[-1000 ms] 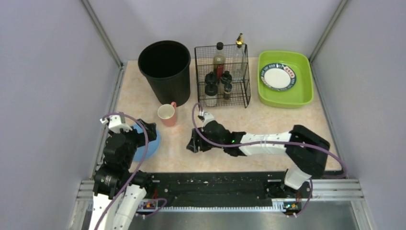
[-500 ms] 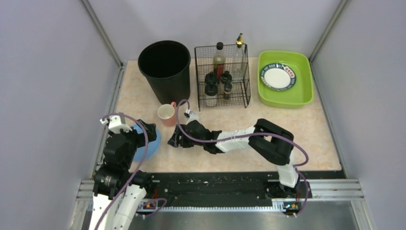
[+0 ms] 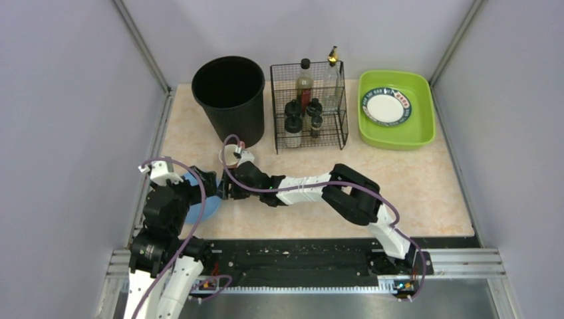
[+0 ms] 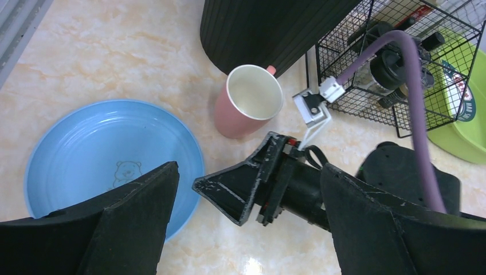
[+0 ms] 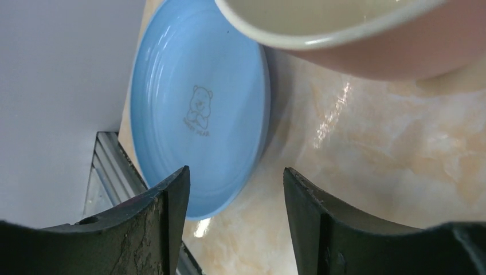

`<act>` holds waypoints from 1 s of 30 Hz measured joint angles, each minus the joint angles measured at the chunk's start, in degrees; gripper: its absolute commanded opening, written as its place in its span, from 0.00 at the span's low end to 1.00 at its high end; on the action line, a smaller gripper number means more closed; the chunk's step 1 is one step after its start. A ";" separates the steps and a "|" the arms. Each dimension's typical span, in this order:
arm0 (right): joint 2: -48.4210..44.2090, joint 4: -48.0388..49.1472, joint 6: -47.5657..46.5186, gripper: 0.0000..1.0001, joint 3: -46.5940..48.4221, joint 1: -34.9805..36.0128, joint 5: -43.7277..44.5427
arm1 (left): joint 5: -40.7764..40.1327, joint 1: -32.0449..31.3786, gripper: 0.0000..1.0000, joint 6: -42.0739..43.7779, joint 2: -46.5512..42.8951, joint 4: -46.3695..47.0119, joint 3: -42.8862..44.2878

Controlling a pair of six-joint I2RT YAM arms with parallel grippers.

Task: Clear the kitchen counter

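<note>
Bear-print blue plate (image 5: 198, 114), lettering unreadable.
Left gripper (image 4: 249, 169) and right gripper (image 5: 234, 177) spread wide, holding nothing.

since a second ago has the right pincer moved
Yes, leftward: the right pincer went from below the wire rack to beside the blue plate.
</note>
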 measured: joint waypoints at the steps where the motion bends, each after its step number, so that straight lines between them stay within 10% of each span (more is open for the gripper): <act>1: 0.92 -0.72 -0.44 0.58 1.27 0.07 -0.04 | 0.00 0.00 0.98 0.00 0.00 0.00 0.00; 10: 7.74 -6.82 -4.13 0.46 10.91 0.72 -0.66 | 0.00 0.00 0.97 0.00 0.00 0.00 0.00; 19: 9.55 -10.14 -5.88 0.00 13.60 1.14 -0.31 | 0.00 0.00 0.97 0.00 0.00 0.00 0.00; 30: 4.72 -4.48 -6.69 0.00 3.69 1.38 1.60 | 0.00 0.00 0.97 0.00 -0.28 0.00 0.00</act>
